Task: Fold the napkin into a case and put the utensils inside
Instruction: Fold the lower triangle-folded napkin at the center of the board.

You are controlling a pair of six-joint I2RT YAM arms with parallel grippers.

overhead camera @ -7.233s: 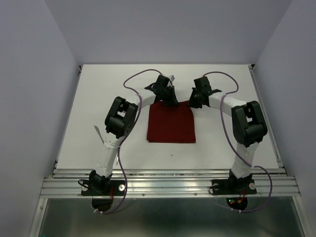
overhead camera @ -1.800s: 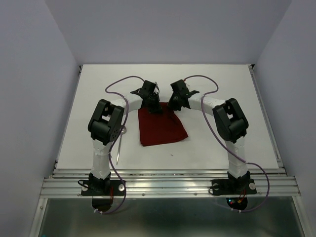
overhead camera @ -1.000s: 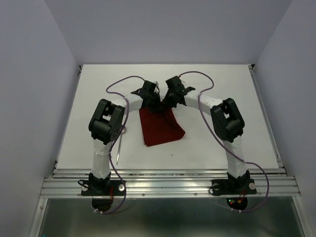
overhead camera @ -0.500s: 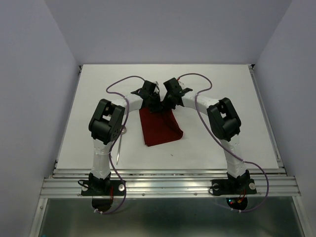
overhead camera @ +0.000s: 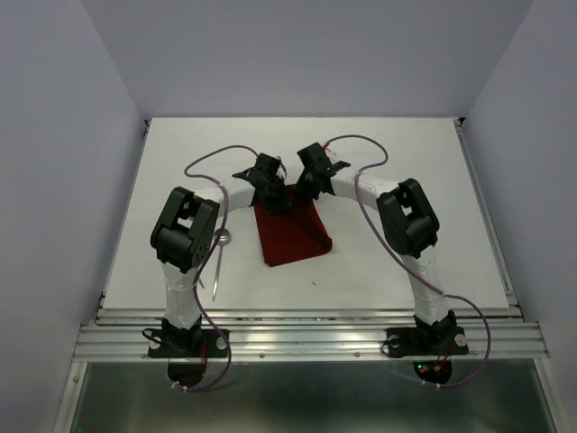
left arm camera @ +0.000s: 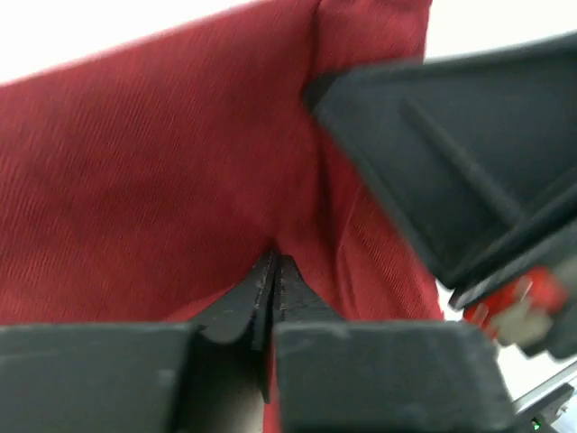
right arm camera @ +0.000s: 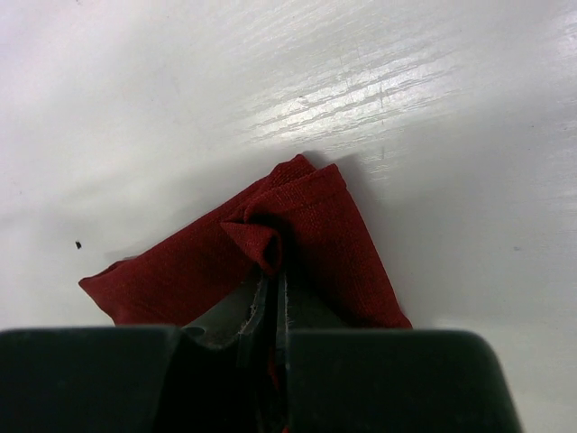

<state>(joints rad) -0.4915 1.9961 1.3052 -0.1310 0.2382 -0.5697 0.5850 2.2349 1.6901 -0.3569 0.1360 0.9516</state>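
Here the napkin trails nearward from right gripper, clamped on its far edge, with left gripper shut over it nearer in.

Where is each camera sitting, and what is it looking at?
Top camera: above and behind the arms, looking down at the white table, both arms and the dark red cloth napkin.
Left wrist camera: on the left arm, looking along the left gripper, shut on the napkin.
Right wrist camera: on the right arm, facing down past the right gripper, pinching a napkin corner.
All three share the napkin.
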